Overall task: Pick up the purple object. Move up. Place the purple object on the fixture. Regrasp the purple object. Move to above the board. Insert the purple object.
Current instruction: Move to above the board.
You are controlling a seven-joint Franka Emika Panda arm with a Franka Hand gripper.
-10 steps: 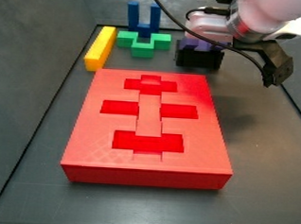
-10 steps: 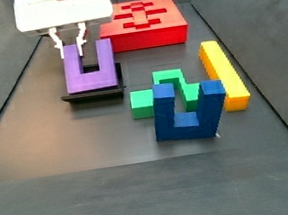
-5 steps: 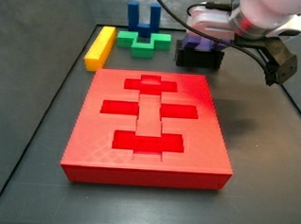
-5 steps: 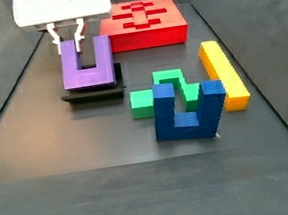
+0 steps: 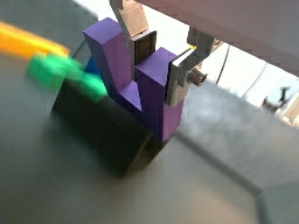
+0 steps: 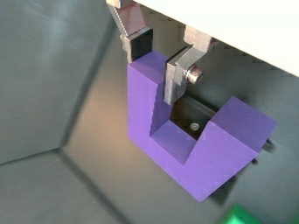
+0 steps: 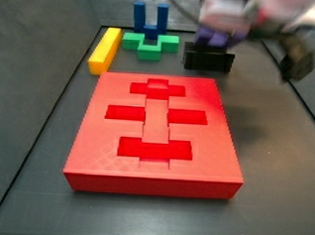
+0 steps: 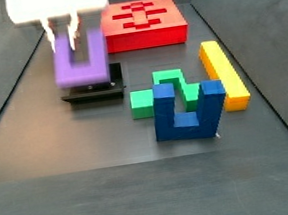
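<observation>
The purple object (image 8: pixel 80 60) is upright with its prongs pointing up, right over the dark fixture (image 8: pixel 93 90); I cannot tell whether its base still touches. My gripper (image 8: pixel 60 32) comes down from above and is shut on one prong. In both wrist views the silver fingers (image 5: pixel 181 74) (image 6: pixel 177 74) clamp that prong of the purple object (image 5: pixel 155 87) (image 6: pixel 176 144). In a side view the gripper (image 7: pixel 226 24) is blurred, with the purple object (image 7: pixel 217 38) above the fixture (image 7: pixel 210 61). The red board (image 7: pixel 156 124) (image 8: pixel 146 23) lies flat beside them.
A yellow bar (image 8: pixel 223 71) (image 7: pixel 105 49), a green block (image 8: pixel 158 89) (image 7: pixel 153 46) and a blue two-pronged piece (image 8: pixel 188 109) (image 7: pixel 150 18) lie past the fixture. Dark walls border the floor on both sides.
The gripper has risen a little with the purple object, so more of the fixture shows beneath. The arm is motion-blurred now.
</observation>
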